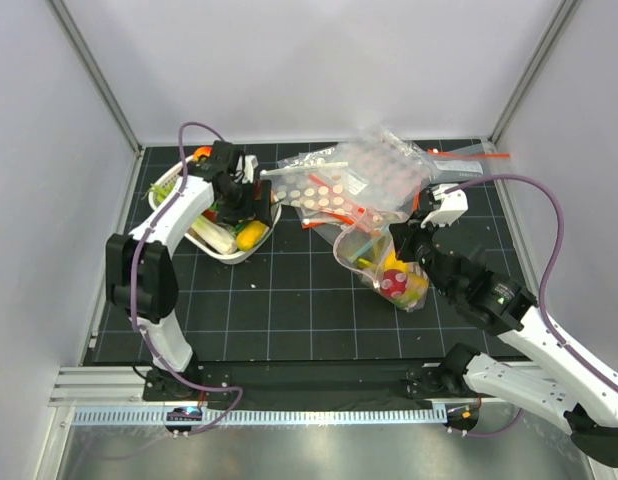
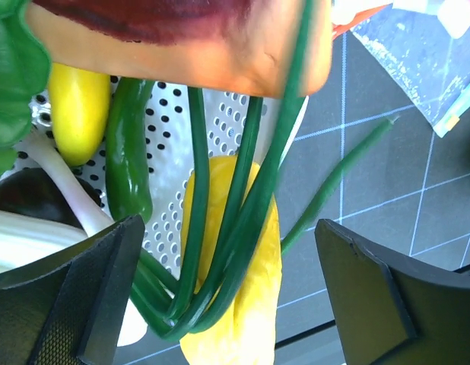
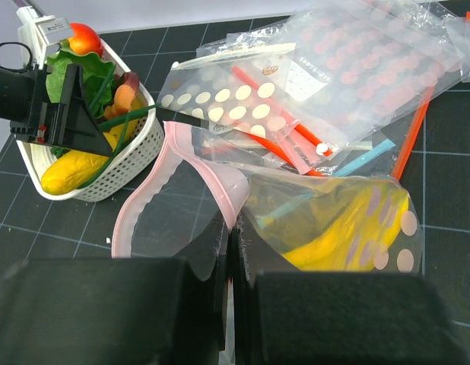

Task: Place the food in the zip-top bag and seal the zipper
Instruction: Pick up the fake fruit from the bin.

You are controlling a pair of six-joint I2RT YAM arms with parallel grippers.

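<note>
A white perforated basket [image 1: 227,256] at the left holds the food. My left gripper [image 2: 229,251] hangs open over it, jaws wide apart on either side of a yellow fruit [image 2: 242,319] crossed by long green stems [image 2: 246,190], touching neither. A green pepper [image 2: 128,152] lies beside them. The zip-top bag [image 3: 334,220] lies mid-table with its mouth held open towards the basket. Its pale pink zipper [image 3: 144,205] curves round the opening. My right gripper [image 3: 229,228] is shut on that mouth edge. Inside the bag are a yellow banana [image 3: 334,243] and a red fruit [image 1: 393,283].
A heap of other clear dotted bags with red strips [image 1: 374,175] lies behind the zip-top bag, reaching the back right corner. The basket [image 3: 121,163] also holds lettuce, a tomato and white stalks. White enclosure walls surround the black gridded mat [image 1: 289,310].
</note>
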